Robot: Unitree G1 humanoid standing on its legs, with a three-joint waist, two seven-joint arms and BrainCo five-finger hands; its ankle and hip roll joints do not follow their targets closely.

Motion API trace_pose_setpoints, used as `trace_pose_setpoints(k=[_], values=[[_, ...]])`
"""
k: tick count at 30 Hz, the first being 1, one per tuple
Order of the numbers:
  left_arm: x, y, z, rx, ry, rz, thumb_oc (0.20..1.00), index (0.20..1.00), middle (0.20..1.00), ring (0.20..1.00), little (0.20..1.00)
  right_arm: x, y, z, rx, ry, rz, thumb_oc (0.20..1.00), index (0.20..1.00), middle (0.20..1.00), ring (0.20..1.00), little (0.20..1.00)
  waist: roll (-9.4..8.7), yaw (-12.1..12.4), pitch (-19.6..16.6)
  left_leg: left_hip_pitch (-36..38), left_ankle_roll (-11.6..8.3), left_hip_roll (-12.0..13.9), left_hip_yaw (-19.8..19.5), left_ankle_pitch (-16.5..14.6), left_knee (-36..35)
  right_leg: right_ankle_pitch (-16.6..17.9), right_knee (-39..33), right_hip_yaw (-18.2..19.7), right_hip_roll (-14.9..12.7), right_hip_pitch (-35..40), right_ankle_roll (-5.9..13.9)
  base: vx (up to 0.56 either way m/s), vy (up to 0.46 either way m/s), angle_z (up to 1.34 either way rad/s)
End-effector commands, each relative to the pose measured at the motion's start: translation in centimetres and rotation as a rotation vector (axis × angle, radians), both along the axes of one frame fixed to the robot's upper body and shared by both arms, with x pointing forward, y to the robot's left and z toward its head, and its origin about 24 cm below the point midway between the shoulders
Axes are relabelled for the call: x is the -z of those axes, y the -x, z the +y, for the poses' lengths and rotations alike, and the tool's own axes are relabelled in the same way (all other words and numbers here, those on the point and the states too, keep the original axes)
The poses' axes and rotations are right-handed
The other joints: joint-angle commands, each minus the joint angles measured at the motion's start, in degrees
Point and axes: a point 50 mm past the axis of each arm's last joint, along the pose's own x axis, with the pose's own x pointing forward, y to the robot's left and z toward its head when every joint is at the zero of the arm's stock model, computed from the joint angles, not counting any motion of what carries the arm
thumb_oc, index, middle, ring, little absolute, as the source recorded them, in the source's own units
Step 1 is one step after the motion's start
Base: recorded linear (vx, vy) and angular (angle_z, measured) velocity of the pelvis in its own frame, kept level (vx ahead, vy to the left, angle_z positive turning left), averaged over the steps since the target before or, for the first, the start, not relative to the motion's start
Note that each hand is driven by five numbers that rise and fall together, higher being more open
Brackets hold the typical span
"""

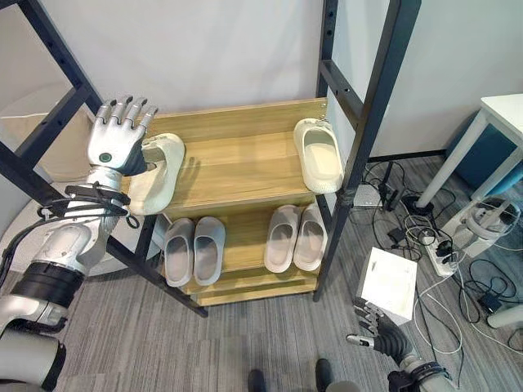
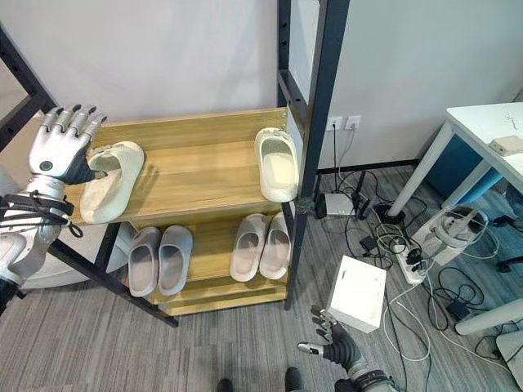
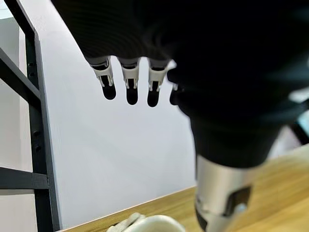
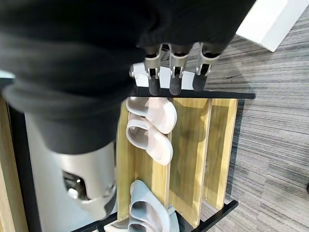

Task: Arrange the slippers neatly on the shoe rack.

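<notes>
One cream foam slipper (image 1: 155, 173) lay at the left edge of the wooden shoe rack's (image 1: 237, 167) top shelf, overhanging it, with the left hand (image 1: 117, 137) just beside it, fingers straight and spread. Its cream mate (image 1: 319, 153) sat at the right edge, against a black metal post (image 1: 368, 122). Below stood a grey slipper pair (image 1: 194, 249) and a beige slipper pair (image 1: 294, 237). The right hand (image 2: 331, 343) hung low, fingers relaxed, near a white box (image 2: 357, 292) on the carpet. The right wrist view showed both lower pairs.

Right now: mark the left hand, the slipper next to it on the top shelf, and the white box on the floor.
left hand (image 1: 114, 145), left eye view, on its silver back.
cream slipper (image 1: 155, 171), left eye view, on its upper strap.
white box (image 1: 389, 282), left eye view, on its top face.
</notes>
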Motion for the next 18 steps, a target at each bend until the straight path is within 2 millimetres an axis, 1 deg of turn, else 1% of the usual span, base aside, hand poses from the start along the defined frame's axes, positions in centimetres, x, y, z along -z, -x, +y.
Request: trace_pose_setpoints(k=[1,3,7,8,9,13,15,18], values=[[-6.1,-0.2,1.1,-0.085,-0.065,-0.162,1.0,1.0,1.0,1.0,1.0,-3.3,-2.4,-0.3,0.0,-0.033,-0.187,1.0,1.0,1.0,1.0,1.0,-0.26,-0.9,2.5,6.3,0.5,-0.4,0.6,-11.8,0.1,-10.9,0.2,0.1,0.1,6.4,2.8,0.03,0.017,-0.08],[-6.0,-0.4,1.4,-0.102,-0.057,-0.146,1.0,1.0,1.0,1.0,1.0,-3.3,-2.4,-0.3,0.002,-0.041,-0.187,1.0,1.0,1.0,1.0,1.0,-0.42,-1.1,2.8,5.9,0.58,-0.4,0.6,-11.8,0.1,-10.8,0.3,0.3,0.1,5.8,2.91,0.03,0.017,-0.1],[-6.1,-1.1,1.8,-0.151,-0.113,-0.089,1.0,1.0,1.0,1.0,1.0,-3.6,-2.3,-0.4,0.041,-0.079,-0.2,1.0,1.0,1.0,1.0,1.0,-0.82,-2.0,3.2,4.9,0.73,-0.4,1.6,-11.8,0.1,-10.3,0.2,1.3,0.3,4.4,3.2,0.04,0.028,-0.06],[-6.2,-1.1,1.9,-0.159,-0.115,-0.087,0.849,0.849,0.849,0.849,0.849,-3.5,-2.2,-0.4,0.047,-0.086,-0.2,1.0,1.0,1.0,1.0,1.0,-0.85,-2.0,3.3,4.8,0.76,-0.3,1.7,-11.8,0.1,-10.2,0.2,1.4,0.3,4.2,3.2,0.03,0.021,-0.1],[-6.3,-1.2,2.0,-0.17,-0.119,-0.073,0.2,0.2,0.2,0.2,0.2,-3.5,-2.2,-0.5,0.059,-0.088,-0.198,1.0,1.0,1.0,1.0,1.0,-0.98,-2.2,3.4,4.7,0.86,-0.3,1.8,-11.9,0.1,-10.1,0.2,1.8,0.4,4.0,3.29,0.03,0.017,-0.14],[-6.5,-1.1,2.7,-0.183,-0.079,-0.07,0.2,0.2,0.2,0.2,0.2,-3.3,-2.0,-0.5,0.07,-0.095,-0.187,1.0,1.0,1.0,1.0,1.0,-1.23,-2.2,3.5,4.5,0.95,-0.2,2.5,-11.9,0.1,-10.0,0.1,2.3,0.4,3.5,3.38,0.02,0.006,-0.19],[-6.6,-1.0,2.7,-0.174,-0.065,-0.083,0.2,0.2,0.2,0.2,0.2,-3.1,-1.9,-0.4,0.074,-0.097,-0.183,1.0,1.0,1.0,1.0,1.0,-1.28,-2.2,3.6,4.5,0.9,-0.2,2.5,-11.9,0.1,-9.9,0.1,2.2,0.5,3.4,3.35,0.0,-0.002,-0.02],[-7.0,-1.1,1.7,-0.128,-0.059,-0.109,0.2,0.2,0.2,0.2,0.2,-3.0,-2.0,-0.3,0.076,-0.099,-0.179,1.0,1.0,1.0,1.0,1.0,-1.28,-2.0,3.8,4.6,0.83,-0.2,2.4,-11.8,0.1,-10.0,0.1,2.0,0.4,3.6,3.28,0.0,0.0,0.0]])
